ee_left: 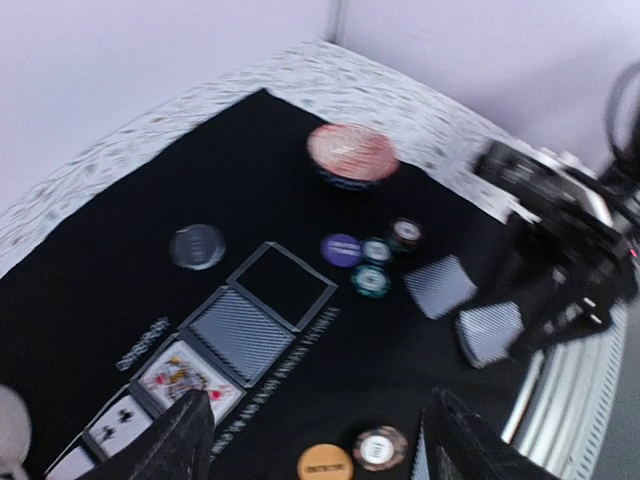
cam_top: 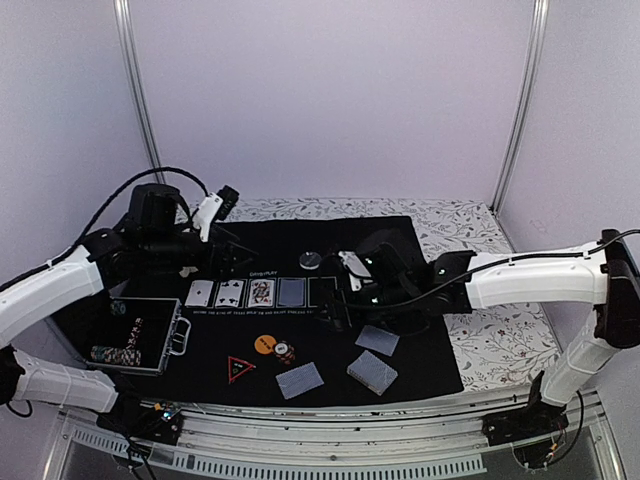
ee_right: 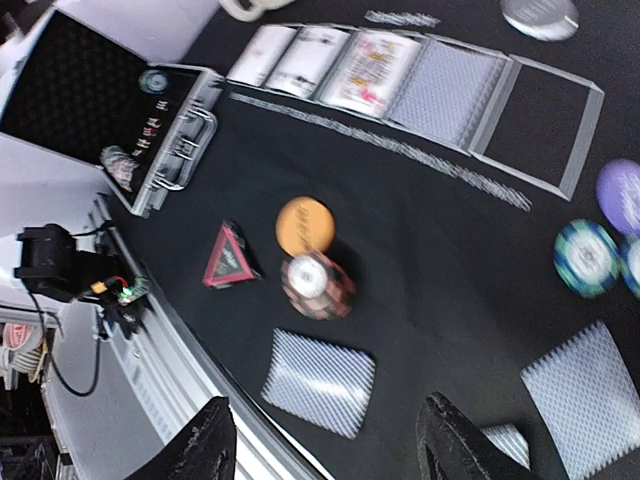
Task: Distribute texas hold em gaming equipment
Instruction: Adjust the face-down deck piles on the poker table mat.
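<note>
Both left hand (ee_left: 315, 405) and right hand (ee_right: 325, 405) fingers apart, black mat (cam_top: 285, 238) on floral tablecloth (cam_top: 500, 340), white walls (cam_top: 330, 100)

Blur smears the right arm (ee_left: 560, 230) in the left wrist view, and the white lettering (ee_left: 285, 355) on the black mat (ee_left: 120, 230) there cannot be read. The right wrist view clips the cream mug (ee_right: 250, 8) at its top edge and the purple disc (ee_right: 622, 195) at its right; overhead, that arm hides the disc.

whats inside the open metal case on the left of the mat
The case has a dark lining with a few striped poker chips in it: one lone chip and a small row. Whatever lies under the chips or the lining is hidden.
</note>
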Motion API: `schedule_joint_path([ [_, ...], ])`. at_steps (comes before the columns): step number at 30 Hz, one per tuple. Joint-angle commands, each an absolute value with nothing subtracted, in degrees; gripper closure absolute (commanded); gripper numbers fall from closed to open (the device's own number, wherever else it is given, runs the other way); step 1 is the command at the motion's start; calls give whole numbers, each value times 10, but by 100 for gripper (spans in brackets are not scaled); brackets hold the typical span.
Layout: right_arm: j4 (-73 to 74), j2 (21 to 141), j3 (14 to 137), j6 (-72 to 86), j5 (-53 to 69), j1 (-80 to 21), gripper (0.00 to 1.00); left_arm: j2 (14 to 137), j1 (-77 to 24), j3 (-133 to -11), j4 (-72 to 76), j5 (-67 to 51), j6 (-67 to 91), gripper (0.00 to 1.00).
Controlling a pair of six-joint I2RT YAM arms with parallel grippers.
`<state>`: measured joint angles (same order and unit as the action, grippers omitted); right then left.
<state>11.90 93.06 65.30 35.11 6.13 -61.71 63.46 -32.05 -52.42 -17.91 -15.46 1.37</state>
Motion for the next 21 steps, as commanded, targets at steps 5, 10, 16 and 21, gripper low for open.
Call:
schedule_joint_path([
  [5,163,750,509,412,-19,-609,33,636,-561,-508,-247,-150,-23,28],
  [10,235,707,475,453,-48,-608,29,668,-638,-484,-221,-90,-1,28],
  [16,254,713,421,526,-7,-609,21,752,-690,-489,-174,-101,-34,18],
  [21,259,773,432,535,-5,-636,10,775,-691,-483,-125,-124,-51,11],
])
